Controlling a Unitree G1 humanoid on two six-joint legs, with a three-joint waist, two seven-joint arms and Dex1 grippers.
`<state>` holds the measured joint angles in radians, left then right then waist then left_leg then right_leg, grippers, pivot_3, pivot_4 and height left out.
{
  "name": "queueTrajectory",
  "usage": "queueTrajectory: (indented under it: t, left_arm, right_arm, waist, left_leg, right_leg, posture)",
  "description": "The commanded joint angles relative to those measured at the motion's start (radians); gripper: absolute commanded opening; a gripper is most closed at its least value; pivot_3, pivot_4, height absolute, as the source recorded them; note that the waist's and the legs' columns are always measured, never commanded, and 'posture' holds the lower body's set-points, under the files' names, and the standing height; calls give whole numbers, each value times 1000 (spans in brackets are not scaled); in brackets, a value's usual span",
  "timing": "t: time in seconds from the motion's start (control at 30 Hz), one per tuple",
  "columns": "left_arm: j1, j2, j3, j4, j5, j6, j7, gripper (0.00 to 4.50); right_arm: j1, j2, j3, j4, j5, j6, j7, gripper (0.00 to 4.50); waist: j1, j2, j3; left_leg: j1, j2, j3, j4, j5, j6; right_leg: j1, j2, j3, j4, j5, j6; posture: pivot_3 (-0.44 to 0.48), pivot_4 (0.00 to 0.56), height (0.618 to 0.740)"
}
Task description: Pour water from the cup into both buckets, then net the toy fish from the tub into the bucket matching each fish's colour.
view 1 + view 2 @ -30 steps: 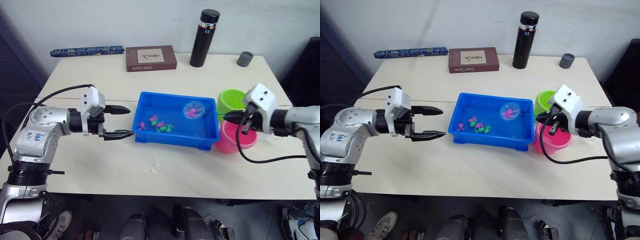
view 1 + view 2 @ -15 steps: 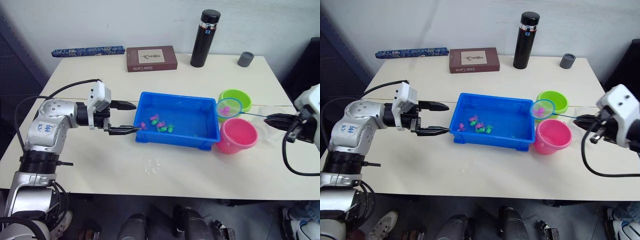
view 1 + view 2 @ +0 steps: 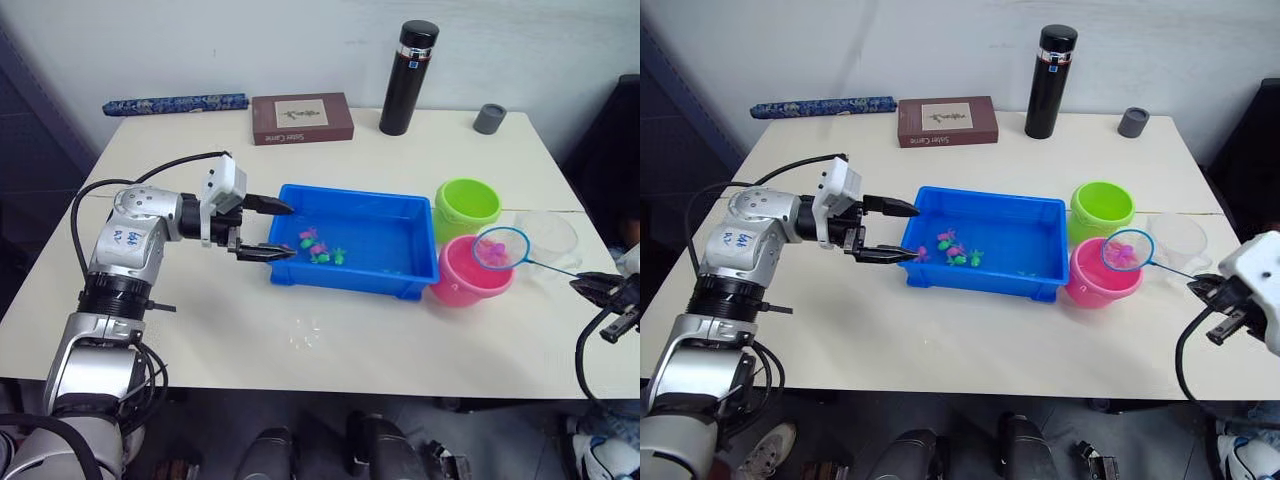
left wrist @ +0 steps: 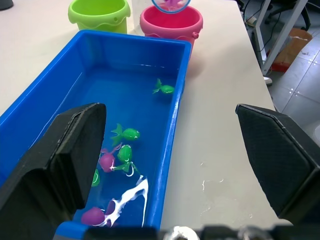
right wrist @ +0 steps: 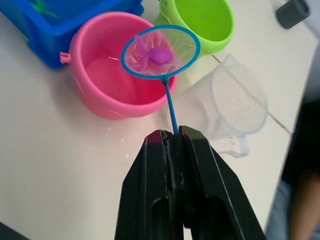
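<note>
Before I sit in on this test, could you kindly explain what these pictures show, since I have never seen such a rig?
This is a two-armed humanoid robot at a table. Two pictures come from cameras in its head, looking down over both arms; the other two come from a camera on each wrist.

On the table lie a blue tub of water with small pink and green toy fish, a green bucket, a pink bucket, a clear measuring cup, a black flask, a book, a small grey cup and a rolled blue item.

The right hand is closed on the handle of a small net, held over the pink bucket with a pink fish in it. The left hand is open at the tub's end and holds nothing.
</note>
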<state>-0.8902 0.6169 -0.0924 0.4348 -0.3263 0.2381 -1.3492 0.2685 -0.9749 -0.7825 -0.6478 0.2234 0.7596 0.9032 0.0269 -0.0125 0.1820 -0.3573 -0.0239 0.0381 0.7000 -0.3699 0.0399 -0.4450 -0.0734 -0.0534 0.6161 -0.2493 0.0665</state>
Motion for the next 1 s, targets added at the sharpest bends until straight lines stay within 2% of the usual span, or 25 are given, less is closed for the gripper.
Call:
queueTrajectory:
  t: [0.03, 0.33, 0.63, 0.83, 1.0]
  left_arm:
    - [-33, -13, 4, 16, 11, -30, -16, 4467]
    - [-38, -26, 12, 36, 21, -44, -30, 4467]
    - [-21, -27, 14, 21, 16, -37, -28, 4467]
    - [-16, -27, 16, 16, 14, -34, -26, 4467]
    - [-9, -28, 18, 9, 12, -32, -22, 4467]
  right_arm:
    - [33, 20, 1, -45, -104, -139, -63, 0]
    - [167, 73, 101, -48, -335, -429, -152, 0]
    - [161, 66, 125, 75, -550, -748, -279, 0]
    - [148, 54, 122, 141, -681, -893, -353, 0]
    - [171, 97, 124, 170, -758, -987, -427, 0]
  waist:
    - [0, 0, 0]
    - [0, 0, 0]
    - [-2, 0, 0]
    - [-2, 0, 0]
    - [-1, 0, 0]
  left_leg:
    - [0, 0, 0, 0, 0, 0]
    - [1, 0, 1, 0, 0, 0]
    - [1, 0, 1, 0, 0, 0]
    - [1, 0, 1, 0, 0, 0]
    - [1, 0, 1, 0, 0, 0]
  right_leg:
    - [0, 0, 0, 0, 0, 0]
    - [0, 1, 1, 1, 0, 0]
    - [0, 1, 2, 1, 0, 0]
    - [0, 1, 2, 1, 0, 0]
    - [0, 2, 2, 1, 0, 0]
  posture:
    - [0, 150, 740]
    - [0, 150, 740]
    - [0, 150, 740]
    - [0, 150, 740]
    - [0, 150, 740]
